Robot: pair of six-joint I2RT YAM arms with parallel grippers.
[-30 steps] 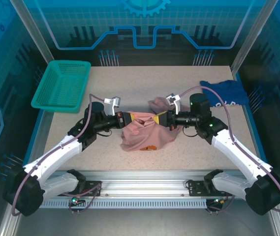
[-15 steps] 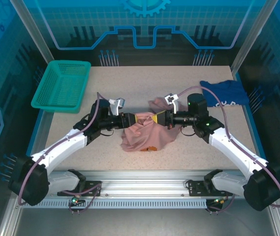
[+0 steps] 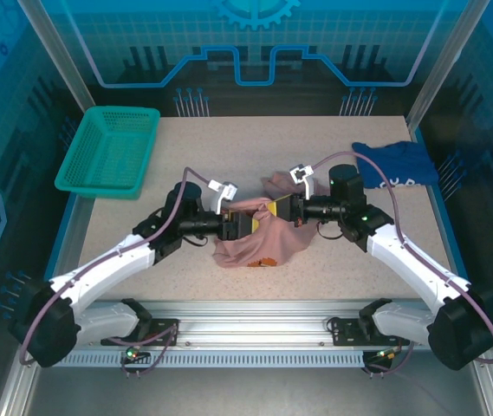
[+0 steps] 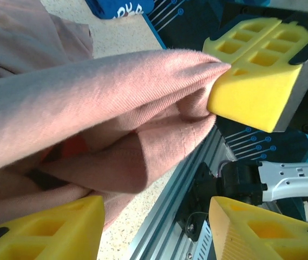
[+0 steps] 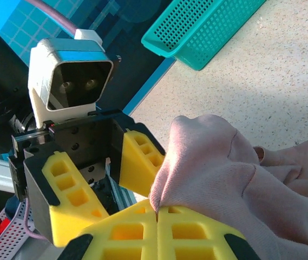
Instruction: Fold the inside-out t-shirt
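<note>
Speckled beige tabletop point(image 3: 229, 147) under salmon t-shirt point(image 3: 239, 250), blue panelled enclosure point(image 3: 255, 52) around

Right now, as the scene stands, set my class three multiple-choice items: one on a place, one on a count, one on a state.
1. The teal basket stands at: A) the table's far left; B) its near right; C) its centre.
2. Garments on the table: A) one; B) two; C) three.
3. The right gripper is: A) open; B) shut on the pink t-shirt; C) shut on the basket.
Answers: 1 A, per the top view; 2 B, the pink t-shirt plus the dark blue shirt; 3 B, it pinches a pink fold.
</note>
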